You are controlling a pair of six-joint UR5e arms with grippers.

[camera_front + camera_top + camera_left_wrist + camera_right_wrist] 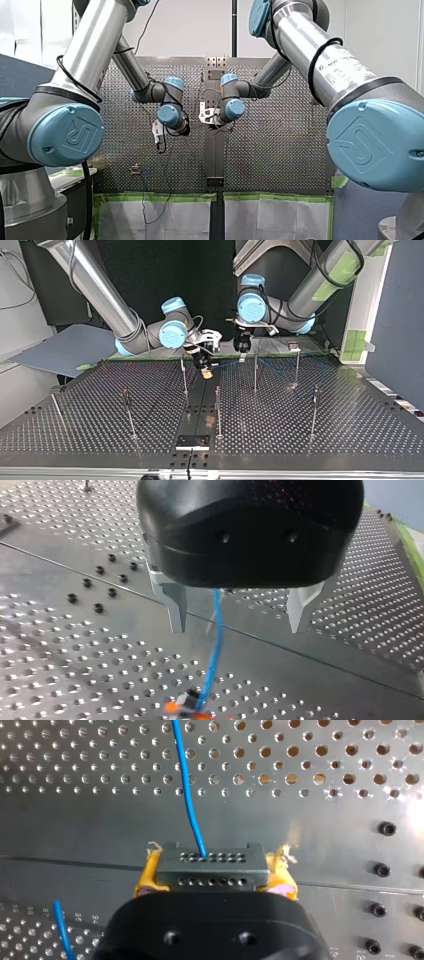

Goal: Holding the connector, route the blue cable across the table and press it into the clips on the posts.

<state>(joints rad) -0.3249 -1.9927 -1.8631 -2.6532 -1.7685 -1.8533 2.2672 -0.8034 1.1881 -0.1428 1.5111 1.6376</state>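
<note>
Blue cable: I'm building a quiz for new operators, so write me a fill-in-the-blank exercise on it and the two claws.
1. My right claw clamps the connector with pads coloured ___.
2. The blue cable passes ___ the fingers of my left claw.
3. My left claw is ___, not gripping the cable.
Missing words: yellow; between; open.

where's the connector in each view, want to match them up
Front view: cannot make it out at my right gripper.
Top view: connector at the middle, at that gripper's tip.
Left wrist view: ahead of my left gripper, where the blue cable ends.
Right wrist view: between the yellow pads.
Shared landmark: the blue cable entering it.
</note>
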